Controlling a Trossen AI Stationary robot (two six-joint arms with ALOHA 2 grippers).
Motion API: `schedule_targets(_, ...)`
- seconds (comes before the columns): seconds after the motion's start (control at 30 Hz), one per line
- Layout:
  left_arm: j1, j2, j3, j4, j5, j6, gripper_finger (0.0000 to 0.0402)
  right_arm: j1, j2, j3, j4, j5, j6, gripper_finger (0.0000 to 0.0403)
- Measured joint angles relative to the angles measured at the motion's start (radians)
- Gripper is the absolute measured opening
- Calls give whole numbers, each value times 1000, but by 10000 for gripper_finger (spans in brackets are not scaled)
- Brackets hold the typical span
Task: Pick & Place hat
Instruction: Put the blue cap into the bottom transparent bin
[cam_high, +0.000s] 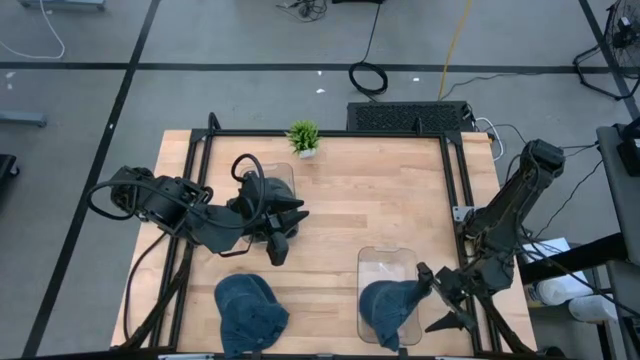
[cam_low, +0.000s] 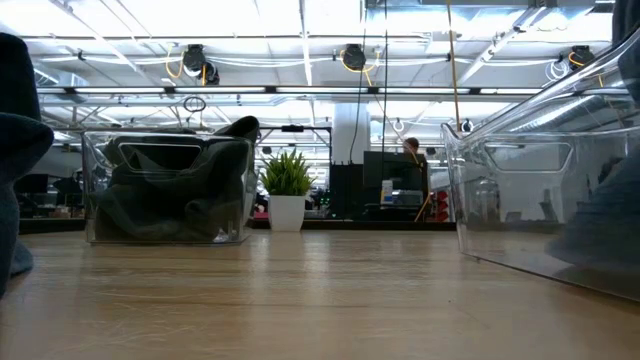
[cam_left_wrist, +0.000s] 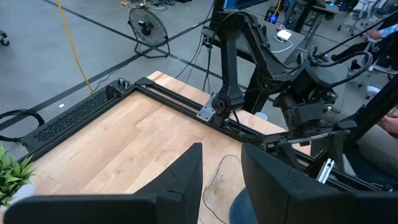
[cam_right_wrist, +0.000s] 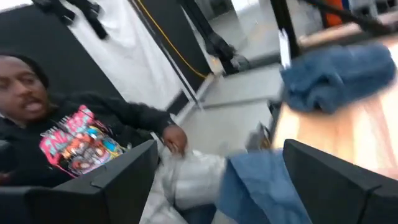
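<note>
On the left of the light wooden bench (cam_high: 340, 210), the left claw (cam_high: 282, 240) is seen over the clear plastic bin (cam_high: 272, 180) that holds a dark garment (cam_low: 170, 195); its fingers stand part-way apart in the left wrist view, with nothing seen between them. Just below it, near the front edge, a blue denim hat (cam_high: 250, 310) lies on the bare wood, outside any bin. Further right, a second clear bin (cam_high: 395, 262) carries a second blue denim hat (cam_high: 388, 310) at its near end, draped partly over the rim. The right claw (cam_high: 448, 300) is spread wide beside that hat, gripping nothing. The placing step on the right appears unfinished. Next, the hat at the second bin probably needs grasping, so a closing of the right claw on it is called for.
</note>
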Motion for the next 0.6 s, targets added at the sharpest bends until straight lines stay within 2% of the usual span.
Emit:
schedule_targets(0.17, 0, 0, 0, 0, 0, 0, 120, 2, 108, 0, 309, -38, -200, 332)
schedule_targets(0.23, 0, 0, 0, 0, 0, 0, 120, 2, 160, 12, 329, -72, -236, 321)
schedule_targets(0.3, 0, 0, 0, 0, 0, 0, 120, -1, 208, 34, 277, -79, -224, 298)
schedule_targets(0.4, 0, 0, 0, 0, 0, 0, 120, -11, 297, 71, 185, -53, -191, 229)
schedule_targets(0.47, 0, 0, 0, 0, 0, 0, 120, -15, 361, 102, 177, -66, -197, 159)
schedule_targets(0.53, 0, 0, 0, 0, 0, 0, 120, -14, 411, 143, 182, -113, -232, 72)
schedule_targets(0.57, 0, 0, 0, 0, 0, 0, 120, -14, 431, 164, 185, -138, -260, 37)
schedule_targets(0.6, 0, 0, 0, 0, 0, 0, 120, -13, 452, 184, 184, -160, -288, 20)
